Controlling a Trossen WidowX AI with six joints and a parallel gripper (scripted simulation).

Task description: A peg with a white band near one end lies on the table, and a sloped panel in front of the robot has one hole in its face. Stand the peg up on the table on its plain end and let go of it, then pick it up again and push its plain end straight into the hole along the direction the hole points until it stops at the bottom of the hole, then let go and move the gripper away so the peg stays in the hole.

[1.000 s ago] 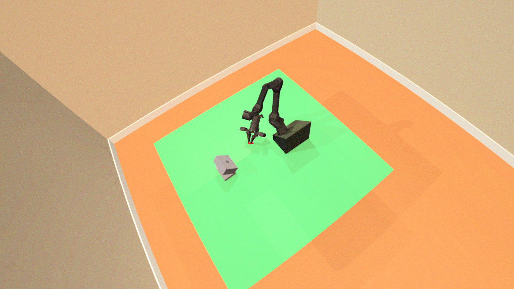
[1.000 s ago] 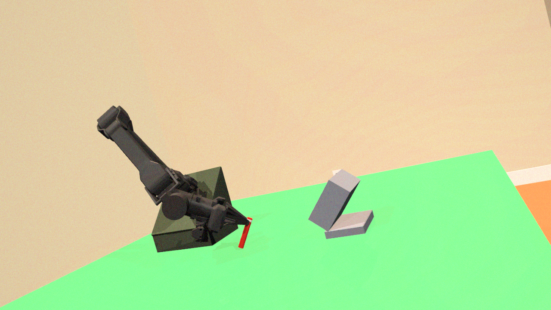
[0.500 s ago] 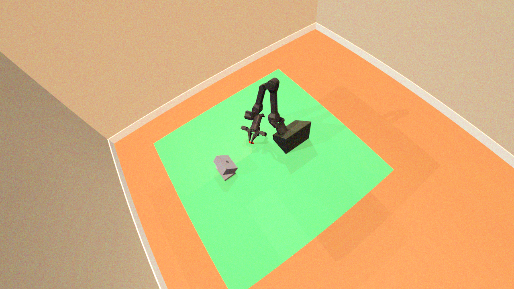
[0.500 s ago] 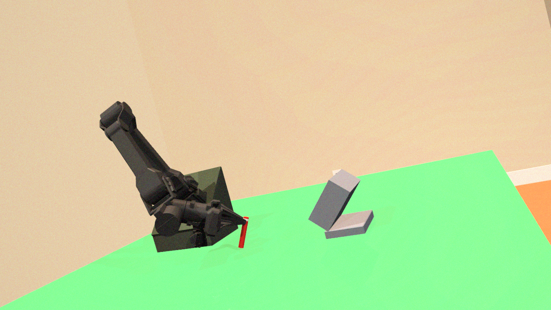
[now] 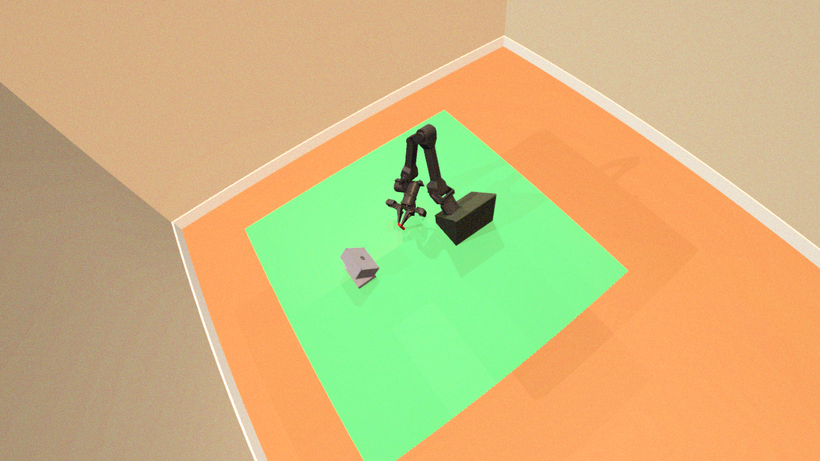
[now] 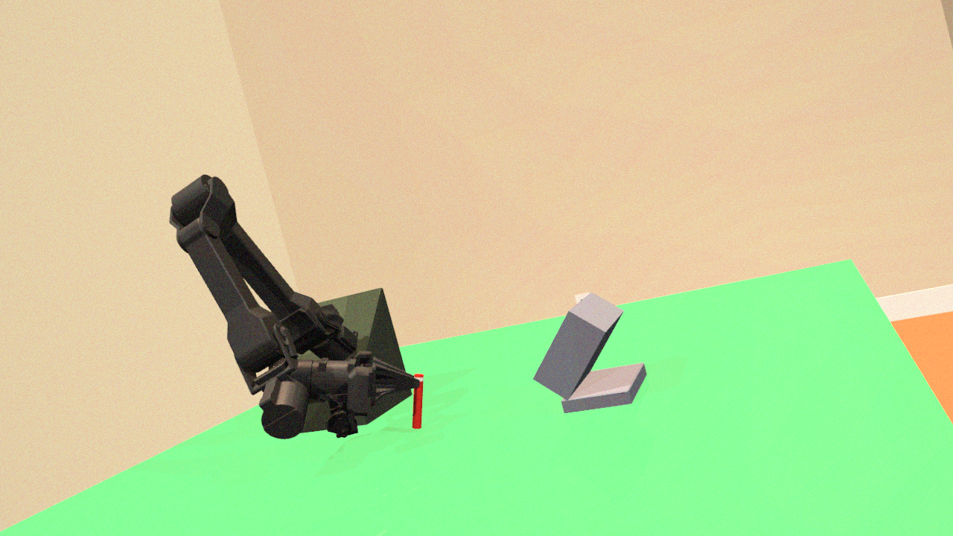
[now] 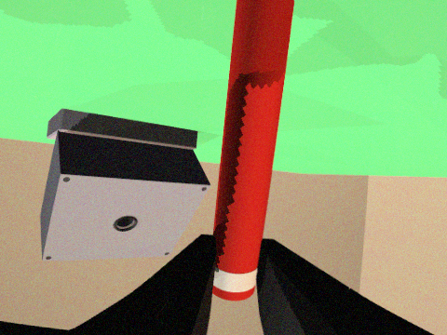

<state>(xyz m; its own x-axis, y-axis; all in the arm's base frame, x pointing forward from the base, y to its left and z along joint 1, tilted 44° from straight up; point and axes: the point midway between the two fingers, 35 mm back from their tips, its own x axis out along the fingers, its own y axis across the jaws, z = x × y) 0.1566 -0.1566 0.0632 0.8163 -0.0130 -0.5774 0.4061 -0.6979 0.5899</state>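
Observation:
The red peg (image 5: 401,227) (image 6: 418,408) (image 7: 251,154) stands upright or very nearly so, with its white band (image 7: 235,281) at the top and its plain end down. My gripper (image 5: 400,225) (image 6: 417,383) (image 7: 235,251) is shut on the peg just by the band, coming in almost level from the side. The plain end is at or just above the green table top (image 6: 506,466); I cannot tell if it touches. The grey sloped panel (image 5: 353,263) (image 6: 574,354) (image 7: 93,205) stands apart from the peg. Its hole (image 5: 362,257) (image 7: 125,223) is empty, and its face is hidden in the exterior view.
The panel's flat foot (image 5: 366,282) (image 6: 606,388) (image 7: 126,129) rests on the table. The arm's dark base block (image 5: 467,220) (image 6: 383,333) stands behind the gripper, on the side away from the panel.

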